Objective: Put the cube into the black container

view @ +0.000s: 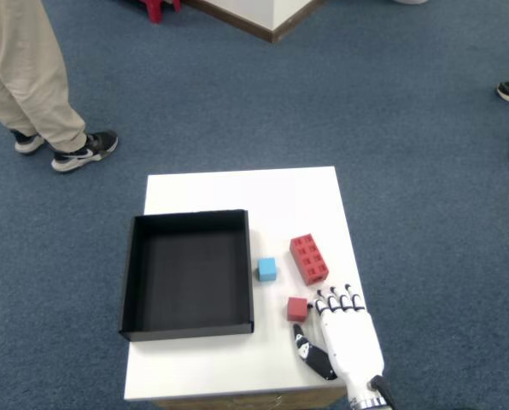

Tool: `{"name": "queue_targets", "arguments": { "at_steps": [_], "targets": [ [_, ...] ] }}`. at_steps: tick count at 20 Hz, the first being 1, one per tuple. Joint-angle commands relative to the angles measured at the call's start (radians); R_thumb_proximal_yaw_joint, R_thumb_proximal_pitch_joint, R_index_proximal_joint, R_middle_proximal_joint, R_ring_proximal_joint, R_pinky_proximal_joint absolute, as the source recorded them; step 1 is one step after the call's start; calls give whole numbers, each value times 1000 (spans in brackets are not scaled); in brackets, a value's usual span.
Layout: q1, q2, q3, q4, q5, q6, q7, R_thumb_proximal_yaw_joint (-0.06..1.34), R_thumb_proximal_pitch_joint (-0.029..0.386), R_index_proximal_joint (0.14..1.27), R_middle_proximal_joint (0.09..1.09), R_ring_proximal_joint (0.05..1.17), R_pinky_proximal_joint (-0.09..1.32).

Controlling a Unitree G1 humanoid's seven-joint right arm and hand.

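1. So far nothing has gone in: I see the black container (186, 273) with only its dark floor showing, on the left part of the white table (237, 192).
2. My right hand (344, 337) sits at the table's near right corner, palm down, fingers spread, thumb angled toward the container; it grips nothing.
3. Which cube is meant is unclear to me. A small red cube (297, 308) lies just beside my fingertips (320, 298), apparently not quite touched. A blue cube (267, 270) lies just outside the container's right wall.
4. Both cubes look small, solid, sharp-edged and flat on the table; the red one is slightly turned against the table's edges.
5. A red studded brick (309, 259) lies beyond the red cube, near but apart, and could crowd my fingers.
6. Left to do, as I judge it: the whole grasp, lift, carry leftward over the wall, and release.
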Motion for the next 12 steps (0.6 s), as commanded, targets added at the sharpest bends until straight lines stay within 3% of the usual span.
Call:
{"name": "queue_targets", "arguments": {
  "at_steps": [1, 6, 7, 8, 12],
  "targets": [
    [-28, -10, -7, 12, 4, -37, -21, 620, 208, 646, 319, 272, 167],
    [-21, -13, -10, 25, 6, -61, -13, 760, 231, 720, 334, 280, 174],
    [-20, -14, -12, 27, 8, -62, -11, 761, 228, 705, 337, 284, 180],
    [-18, -15, -15, 30, 11, -59, -4, 729, 218, 621, 338, 288, 189],
    [-16, -13, -20, 33, 15, -43, 16, 654, 196, 564, 329, 285, 195]
  ]
}}
